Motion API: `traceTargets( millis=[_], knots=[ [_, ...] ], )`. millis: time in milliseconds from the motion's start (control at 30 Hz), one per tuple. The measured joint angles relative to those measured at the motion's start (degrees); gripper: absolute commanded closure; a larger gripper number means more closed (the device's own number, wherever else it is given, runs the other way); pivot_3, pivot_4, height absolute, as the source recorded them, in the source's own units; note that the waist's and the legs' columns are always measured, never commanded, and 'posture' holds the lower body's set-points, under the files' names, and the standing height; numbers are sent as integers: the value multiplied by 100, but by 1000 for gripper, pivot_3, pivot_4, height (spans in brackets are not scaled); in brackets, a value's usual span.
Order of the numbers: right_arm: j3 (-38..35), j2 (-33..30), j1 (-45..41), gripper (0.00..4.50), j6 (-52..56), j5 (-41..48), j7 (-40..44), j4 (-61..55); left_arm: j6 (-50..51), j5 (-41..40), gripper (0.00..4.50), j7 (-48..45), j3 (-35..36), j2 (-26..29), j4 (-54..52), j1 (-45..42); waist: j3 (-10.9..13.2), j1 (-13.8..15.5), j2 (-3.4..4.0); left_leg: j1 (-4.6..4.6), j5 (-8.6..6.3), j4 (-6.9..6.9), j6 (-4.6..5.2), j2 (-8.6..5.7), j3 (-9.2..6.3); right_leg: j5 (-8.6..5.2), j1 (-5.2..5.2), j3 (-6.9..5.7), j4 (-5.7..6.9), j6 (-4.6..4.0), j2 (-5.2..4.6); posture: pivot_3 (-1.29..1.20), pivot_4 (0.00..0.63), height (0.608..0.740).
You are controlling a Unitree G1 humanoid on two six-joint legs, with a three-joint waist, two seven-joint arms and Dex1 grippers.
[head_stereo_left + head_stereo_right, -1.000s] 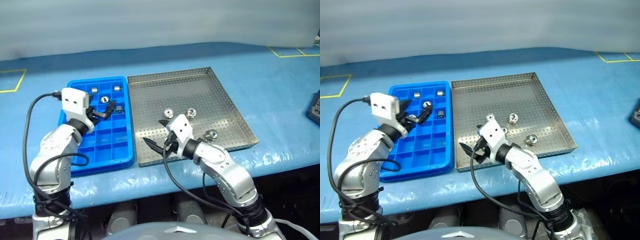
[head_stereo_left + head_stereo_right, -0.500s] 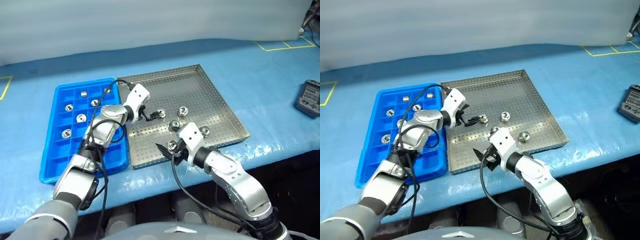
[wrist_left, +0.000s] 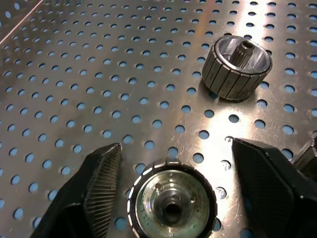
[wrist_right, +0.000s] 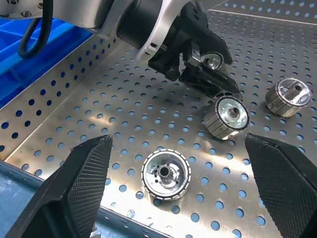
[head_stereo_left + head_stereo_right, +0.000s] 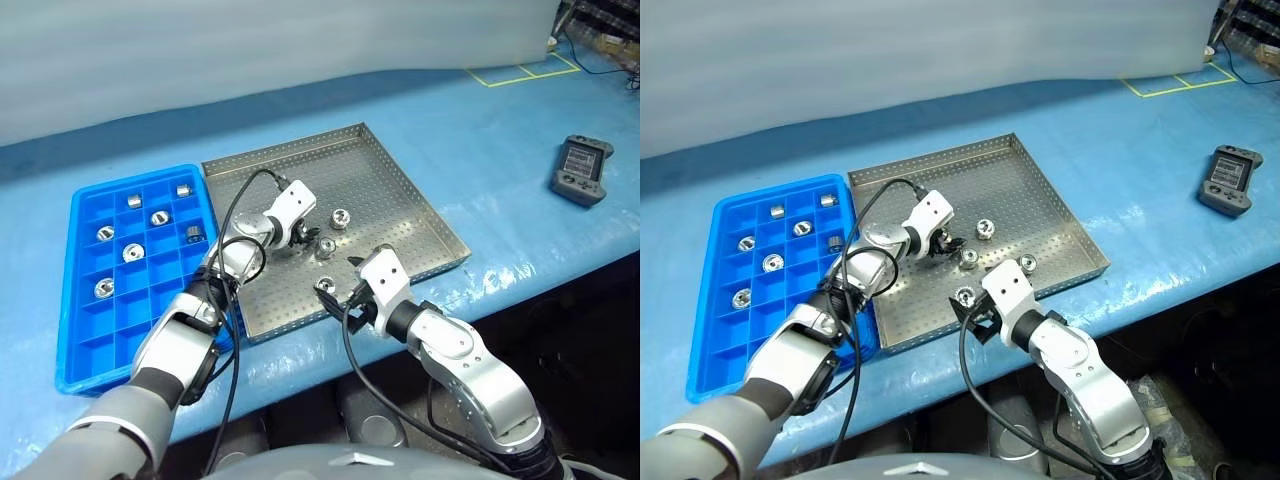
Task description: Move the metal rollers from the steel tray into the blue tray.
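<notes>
The steel tray [image 5: 395, 190] holds several metal rollers: one [image 5: 340, 217] farther back, one [image 5: 327, 245] mid-tray, one [image 5: 325, 288] near the front rim. My left gripper [image 5: 305, 232] is low over the tray floor, its jaws open either side of a roller [image 3: 172, 198], with a small gap at the right finger [image 3: 267, 183]. Another roller [image 3: 237, 67] lies just beyond. My right gripper [image 4: 177, 144] stands wide open at the front rim, with a roller [image 4: 166, 173] lying loose between its fingers. The blue tray [image 5: 120, 330] on the left holds several rollers [image 5: 131, 253].
A dark handheld controller [image 5: 581, 170] lies on the blue table at the far right. Yellow tape marks [image 5: 520, 72] cross the back right. The table's front edge runs just below both trays. My two grippers are close together over the steel tray's front half.
The camera has swung right. My left arm crossed from over the blue tray into the steel tray, sank around a roller and narrowed its jaws. The right gripper moved a short way to the right.
</notes>
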Motion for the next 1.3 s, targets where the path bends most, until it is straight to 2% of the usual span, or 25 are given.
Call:
traceTargets(
  millis=[100,267,400,467,567,667,800,1067,1300],
  knots=[
    [1,13,-21,0,0,-7,6,1,169,-36,2672,2,107,112,-520,107,1,-60,-1,0,0,-2,0,0,0,0,-2,3,1,1,0,-261,150,740],
    [15,16,-211,0,0,-5,74,47,850,-239,4367,36,620,505,-1984,591,0,-39,0,4,0,-5,0,1,-1,0,-4,6,5,1,2,-199,150,740],
    [97,31,-419,0,-1,19,217,177,1485,-538,4469,422,1395,630,-3499,1352,1,69,-1,0,0,-5,0,2,-2,1,-10,9,5,0,1,-134,150,740],
    [132,39,-526,0,-2,30,313,278,1722,-743,4469,659,1886,647,-4235,1621,1,213,-1,2,0,-4,-1,2,-2,1,-11,8,6,0,2,-108,150,740],
    [232,40,-697,0,-6,40,455,432,1889,-937,4469,772,2216,708,-4792,1795,1,469,-1,5,0,-2,-1,1,-1,1,-7,7,6,0,2,-91,150,740],
    [318,92,-866,0,-28,43,568,576,2006,-1030,3914,756,2198,683,-4792,1822,1,737,-1,5,0,5,-1,-2,-4,2,0,4,4,1,2,-89,150,740],
    [348,115,-942,0,-51,40,621,602,2017,-1118,2597,612,1748,533,-4220,1588,1,936,-2,3,0,7,-1,-5,-3,4,2,4,-1,2,2,-111,150,740],
    [323,113,-801,0,-66,-2,542,566,1411,-827,33,242,692,256,-2430,663,0,814,-1,3,0,4,-1,-4,3,4,-1,8,-1,0,2,-207,150,740],
    [239,145,-471,0,-67,-86,326,380,733,-421,33,127,250,-48,-987,165,1,601,-1,1,0,7,0,-5,4,4,0,9,-1,2,2,-271,150,740]
  ],
)
